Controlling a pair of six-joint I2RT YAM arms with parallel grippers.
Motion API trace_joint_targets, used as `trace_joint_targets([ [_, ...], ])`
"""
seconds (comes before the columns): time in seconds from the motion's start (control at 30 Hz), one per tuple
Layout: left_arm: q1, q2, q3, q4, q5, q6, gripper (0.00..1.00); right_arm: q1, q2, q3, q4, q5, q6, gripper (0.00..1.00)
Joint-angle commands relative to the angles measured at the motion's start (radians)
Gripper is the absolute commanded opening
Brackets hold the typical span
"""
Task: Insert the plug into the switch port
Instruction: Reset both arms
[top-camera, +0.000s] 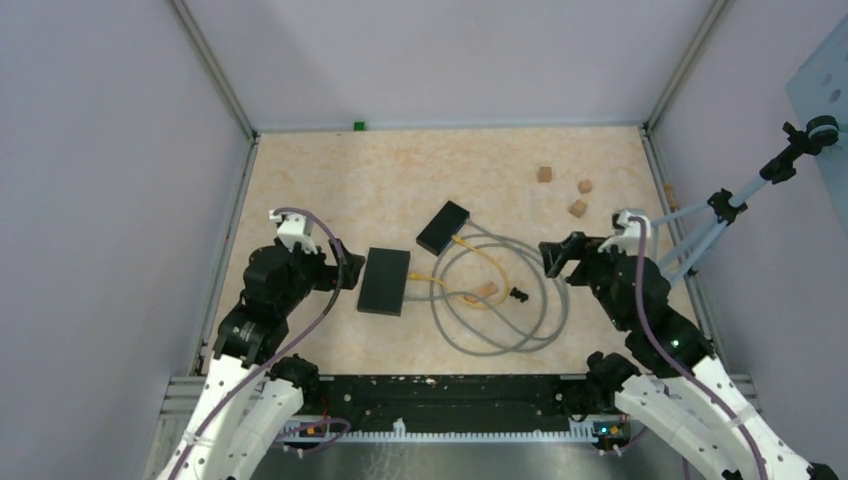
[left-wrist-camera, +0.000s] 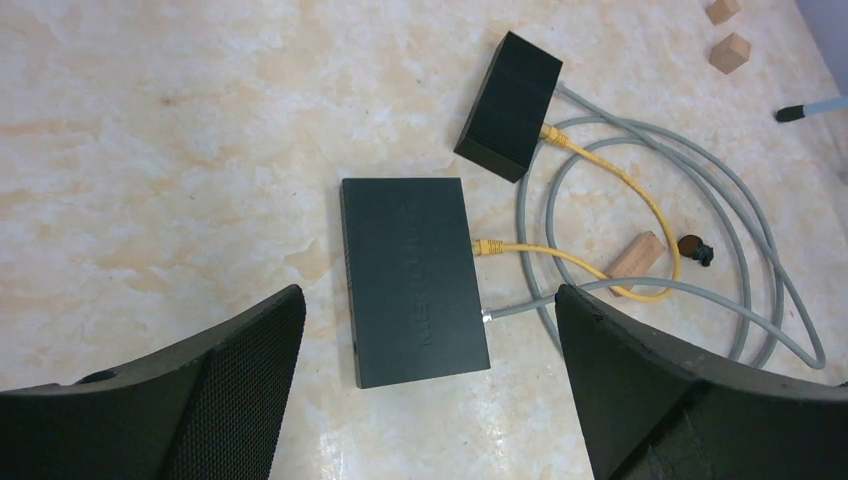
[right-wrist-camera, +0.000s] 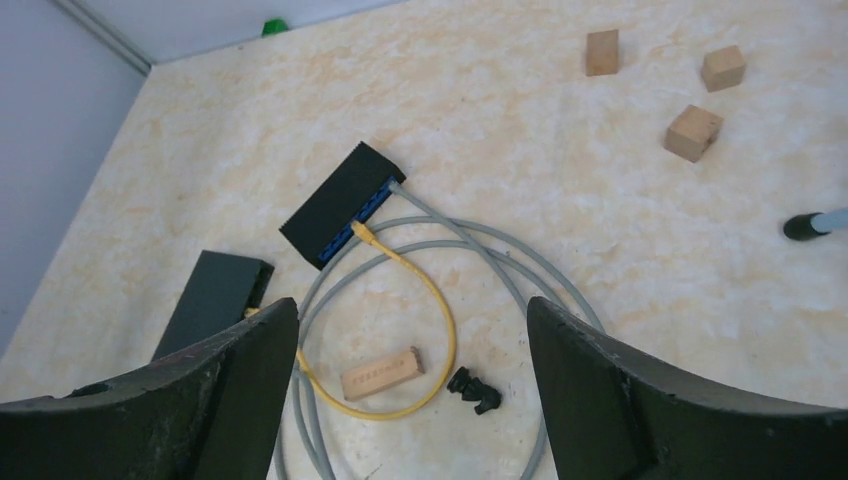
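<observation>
While both arms are reaching out over the tabletop (top-camera: 400, 170), I'm holding my left hand (top-camera: 348, 272) with the fingers spread wide apart and nothing between them, just left of the flat black switch (top-camera: 384, 281). My right hand (top-camera: 562, 258) is also standing apart, gripping nothing, hovering just right of the cable loops. The switch is lying flat with its port edge facing right. A yellow plug (left-wrist-camera: 487, 247) is sitting in that edge, and a grey plug (left-wrist-camera: 487, 316) is sitting at the same edge just nearer to me; I can't tell from here if it's fully seated. The yellow cable (left-wrist-camera: 530, 248) is curving round to a smaller black box (top-camera: 443, 228), which is lying at an angle beyond the switch and apart from it. The grey cable (top-camera: 490, 351) is coiling on the tabletop between my two hands and is also running into that box, right beside the yellow one. A long wooden block (right-wrist-camera: 382, 373) is lying inside the yellow loop, with a small black part (right-wrist-camera: 474, 390) just beside it. Three wooden cubes (top-camera: 578, 208) are sitting at the far right, well apart from the cables.
</observation>
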Motion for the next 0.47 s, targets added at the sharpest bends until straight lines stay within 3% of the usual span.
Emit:
trace_joint_targets([
  [0.0, 0.001, -0.043, 0.005, 0.049, -0.022, 0.044, 0.99, 0.008, -0.152, -0.019, -0.158, 0.115, 0.106, 0.83],
  [0.13, 0.001, -0.028, -0.003, 0.062, -0.023, 0.033, 0.99, 0.009, -0.223, -0.036, -0.216, 0.189, 0.122, 0.83],
  [0.43, 0.001, -0.005, 0.001, 0.064, 0.005, 0.030, 0.99, 0.008, -0.188, -0.053, -0.183, 0.141, 0.088, 0.85],
])
